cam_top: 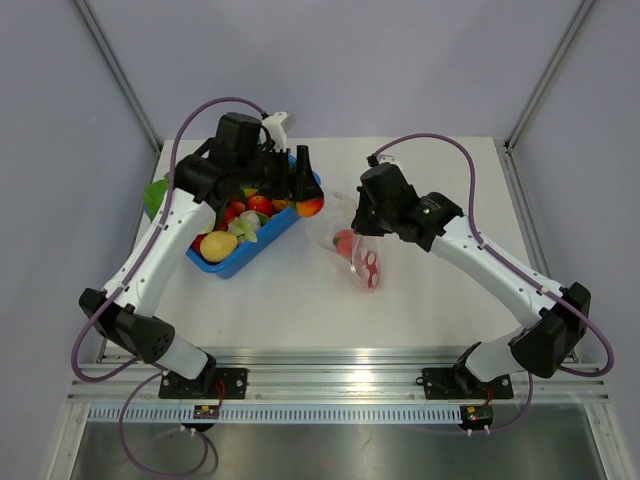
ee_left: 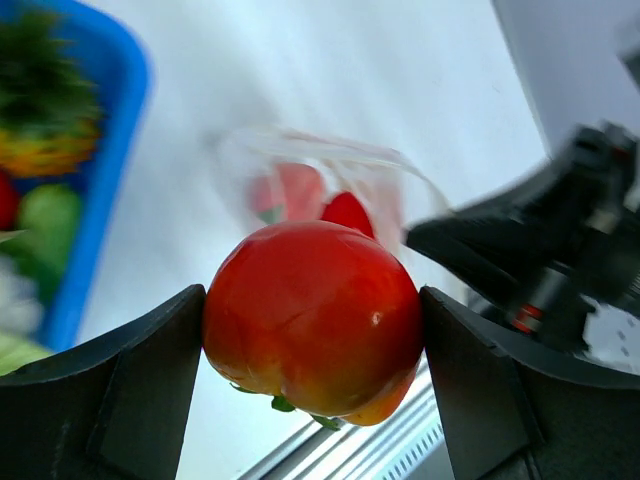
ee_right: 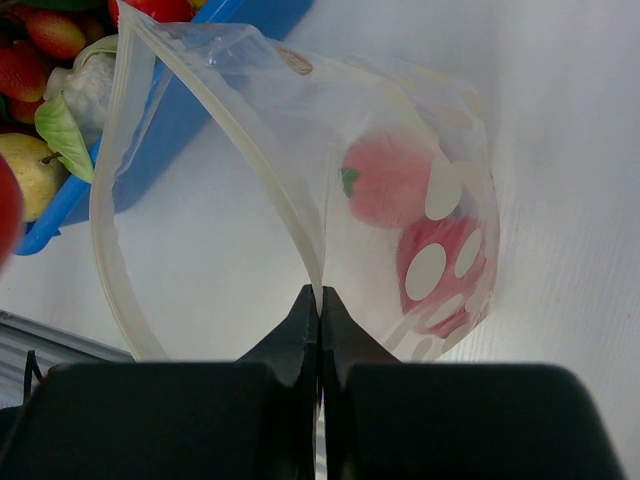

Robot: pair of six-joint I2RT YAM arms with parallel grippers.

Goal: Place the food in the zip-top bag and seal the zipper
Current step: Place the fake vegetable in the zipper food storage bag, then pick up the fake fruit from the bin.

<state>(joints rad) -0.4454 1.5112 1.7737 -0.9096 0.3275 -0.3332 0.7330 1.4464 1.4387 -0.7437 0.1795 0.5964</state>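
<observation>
A toy tomato (ee_left: 300,300) near the open zip-top bag (ee_right: 440,150).
The left gripper (ee_left: 312,340) squeezes the tomato beside the blue bin (cam_top: 262,245). The right gripper (ee_right: 320,310) is pinched tight on the bag's zipper (ee_right: 230,130). Two red foods (ee_right: 385,180) sit inside.

Arms: two, left arm (cam_top: 150,265) and right arm (cam_top: 495,270)
Grippers: two, left gripper (cam_top: 303,185) and right gripper (ee_right: 320,300)
Zip-top bag (ee_right: 400,110): one
Blue bin (cam_top: 240,264): one
Red pieces (ee_right: 388,178) in bag: two
Tomato (ee_left: 312,318), off the table: one
Food in bin (cam_top: 245,215): mixed heap, over five, exact count unreadable
</observation>
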